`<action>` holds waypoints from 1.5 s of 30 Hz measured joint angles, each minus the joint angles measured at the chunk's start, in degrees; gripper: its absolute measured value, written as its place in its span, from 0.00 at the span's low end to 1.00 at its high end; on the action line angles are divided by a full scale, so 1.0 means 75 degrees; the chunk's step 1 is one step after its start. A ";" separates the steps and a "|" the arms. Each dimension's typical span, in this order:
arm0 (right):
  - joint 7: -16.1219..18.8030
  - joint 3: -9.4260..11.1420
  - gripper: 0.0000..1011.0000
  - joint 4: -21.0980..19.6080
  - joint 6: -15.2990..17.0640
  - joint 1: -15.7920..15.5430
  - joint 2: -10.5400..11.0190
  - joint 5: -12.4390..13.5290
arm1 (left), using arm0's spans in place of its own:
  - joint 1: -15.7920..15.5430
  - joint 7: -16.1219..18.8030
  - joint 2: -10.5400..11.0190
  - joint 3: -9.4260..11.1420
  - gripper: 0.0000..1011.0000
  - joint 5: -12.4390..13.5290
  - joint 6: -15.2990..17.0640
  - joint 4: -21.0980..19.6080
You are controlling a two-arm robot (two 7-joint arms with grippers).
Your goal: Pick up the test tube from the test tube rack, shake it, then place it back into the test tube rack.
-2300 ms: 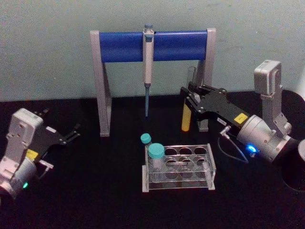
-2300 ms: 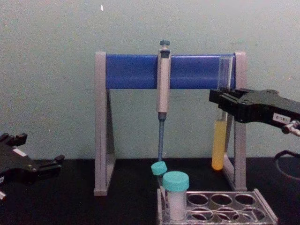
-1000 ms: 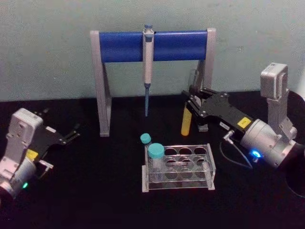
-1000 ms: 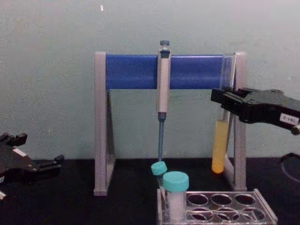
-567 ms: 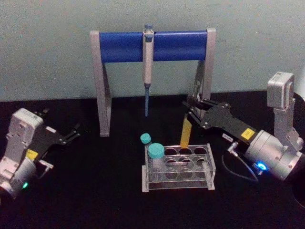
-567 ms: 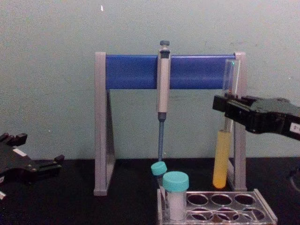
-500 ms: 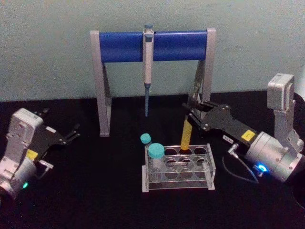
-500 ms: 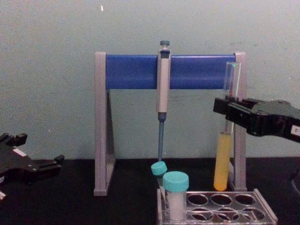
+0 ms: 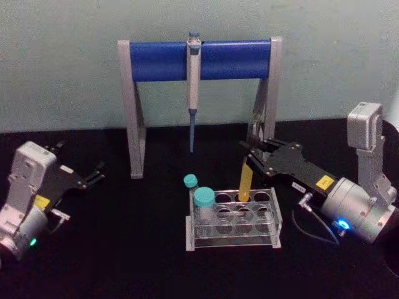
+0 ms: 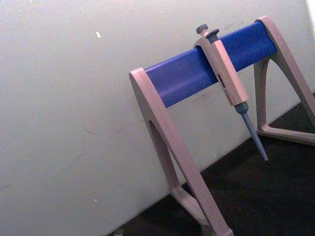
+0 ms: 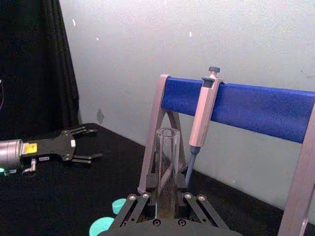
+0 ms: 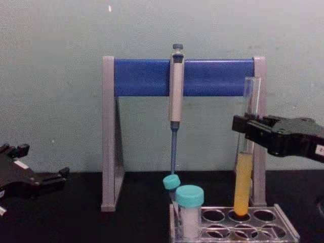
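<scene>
**Student:** What did the right arm's fingers (image 9: 260, 154) hold?

**Instructor:** They were closed on the test tube (image 9: 245, 180), pinching its clear upper part above the yellow-orange liquid. In the chest view the tube (image 12: 243, 187) leaned slightly, its open top toward the robot's right. Its round bottom sat at the mouth of the middle hole in the back row of the rack (image 9: 276, 219). Whether the bottom had entered the hole could not be settled.

**Student:** And around it?

**Instructor:** Two teal-capped vials (image 9: 204, 198) stood at the rack's left end. Behind the rack rose a grey stand with a blue bar (image 9: 199, 59), from which a pipette (image 9: 193, 75) hung. The left arm's fingers (image 9: 93, 176) lay spread and empty, low over the black desk (image 9: 124, 249), well apart from the rack.

**Student:** Which step was this?

**Instructor:** By the look of it, the last one: putting the tube back. It was lined up with a hole but not yet seated or let go.

**Student:** What would the next move call for?

**Instructor:** Probably a straight, slow descent with the lean taken out, so the glass slides through the rack's holes rather than catching a rim. The fingers should part only once the bottom rests in the rack, then lift clear of the tall open top.
</scene>
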 joint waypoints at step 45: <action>-0.0049 -0.0208 0.22 0.0782 0.0047 0.0111 -0.0239 -0.0296 | 0.0000 -0.0001 0.0000 0.0000 1.00 0.0000 -0.0001 0.0000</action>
